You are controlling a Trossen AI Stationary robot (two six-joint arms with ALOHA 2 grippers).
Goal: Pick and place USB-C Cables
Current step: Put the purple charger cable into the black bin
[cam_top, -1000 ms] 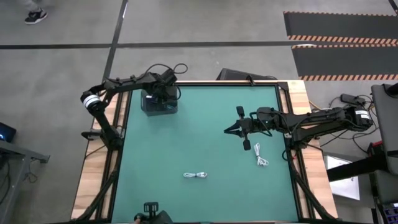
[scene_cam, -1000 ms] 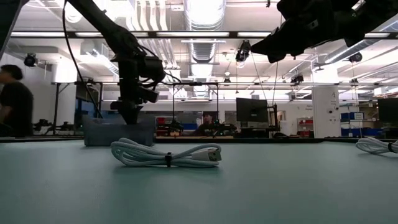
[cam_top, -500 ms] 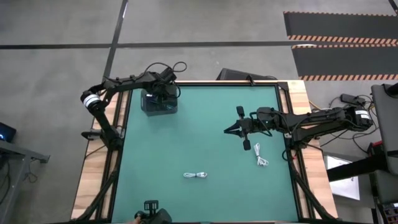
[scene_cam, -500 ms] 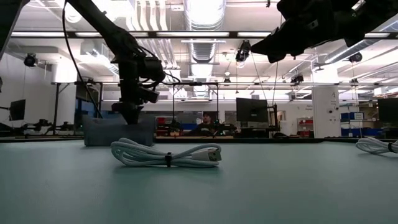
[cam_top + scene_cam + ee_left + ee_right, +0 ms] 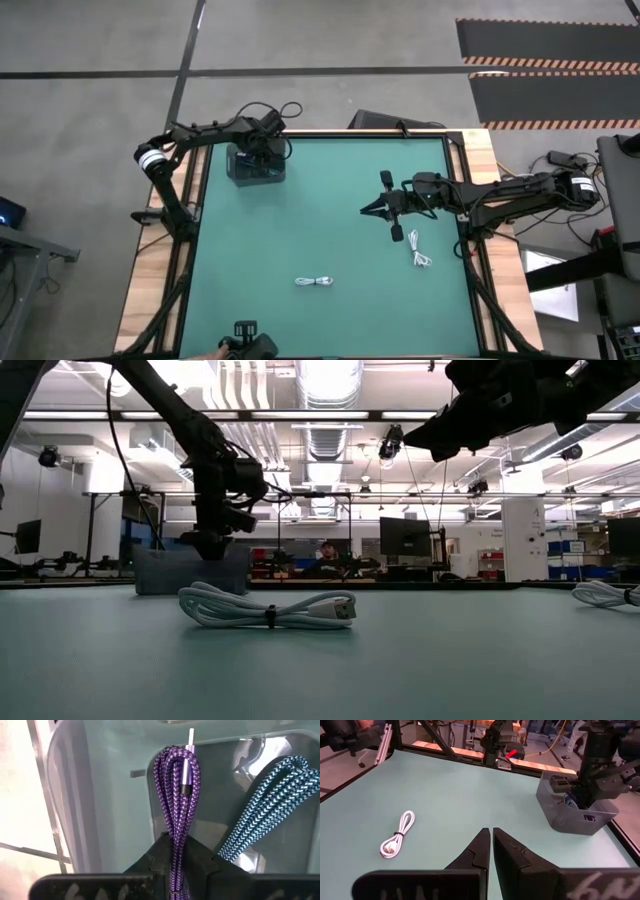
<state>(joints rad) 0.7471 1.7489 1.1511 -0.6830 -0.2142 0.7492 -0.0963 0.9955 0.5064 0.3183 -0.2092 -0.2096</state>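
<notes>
Little has changed: the left hand (image 5: 175, 862) still grips the purple cable (image 5: 177, 805) inside the box (image 5: 252, 166), unreleased, while the right hand (image 5: 492, 851) waits closed.

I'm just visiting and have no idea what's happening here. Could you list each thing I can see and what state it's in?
Left gripper: over the grey box, shut on the purple cable.
Blue cable: lying inside the box.
Right gripper: shut, empty, above the table's middle.
White cable: bundled, lying near the table's front.
Second white cable: lying below the right arm.
</notes>
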